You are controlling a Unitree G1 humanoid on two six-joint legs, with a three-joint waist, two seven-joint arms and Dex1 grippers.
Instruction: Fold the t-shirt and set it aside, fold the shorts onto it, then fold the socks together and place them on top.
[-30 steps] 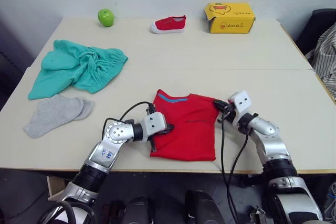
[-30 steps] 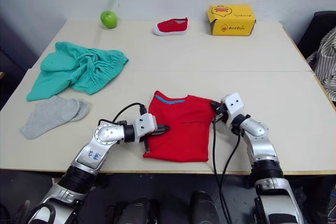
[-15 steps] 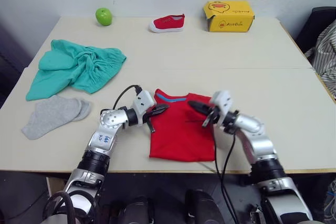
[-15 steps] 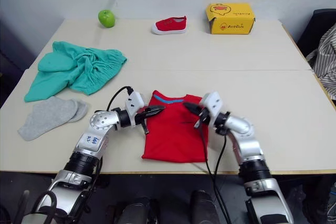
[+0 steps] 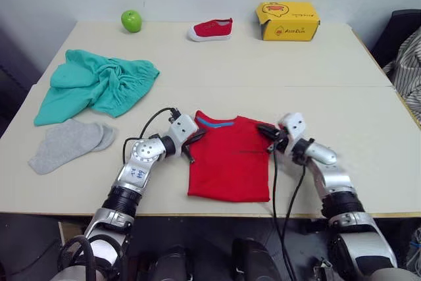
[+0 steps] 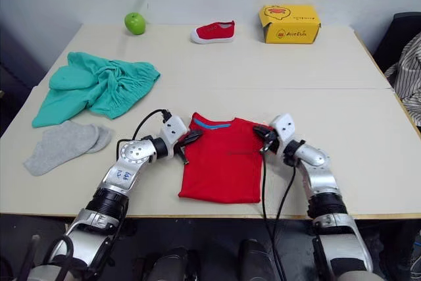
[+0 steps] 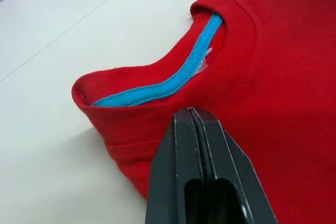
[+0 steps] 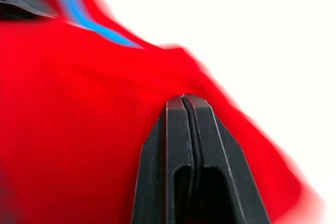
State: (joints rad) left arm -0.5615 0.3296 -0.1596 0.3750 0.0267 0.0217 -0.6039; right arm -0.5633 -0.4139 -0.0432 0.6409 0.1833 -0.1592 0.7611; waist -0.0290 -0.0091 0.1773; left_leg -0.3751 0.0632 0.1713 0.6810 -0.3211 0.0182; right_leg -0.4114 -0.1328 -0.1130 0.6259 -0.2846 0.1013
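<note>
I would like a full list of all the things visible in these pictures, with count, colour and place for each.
t-shirt: one, bright red with blue collar band, lying folded at the near middle of the table.
shorts: one, teal-green, crumpled on the left side.
socks: two, light grey, lying overlapped near the left edge, in front of the shorts.
apple: one, green, far left corner.
shoe: one, small, red with white sole, far middle.
box: one, yellow, far right.
table: one, beige.
left hand: black fingers together, at the t-shirt's left collar corner.
right hand: black fingers together, at the t-shirt's right upper corner.
</note>
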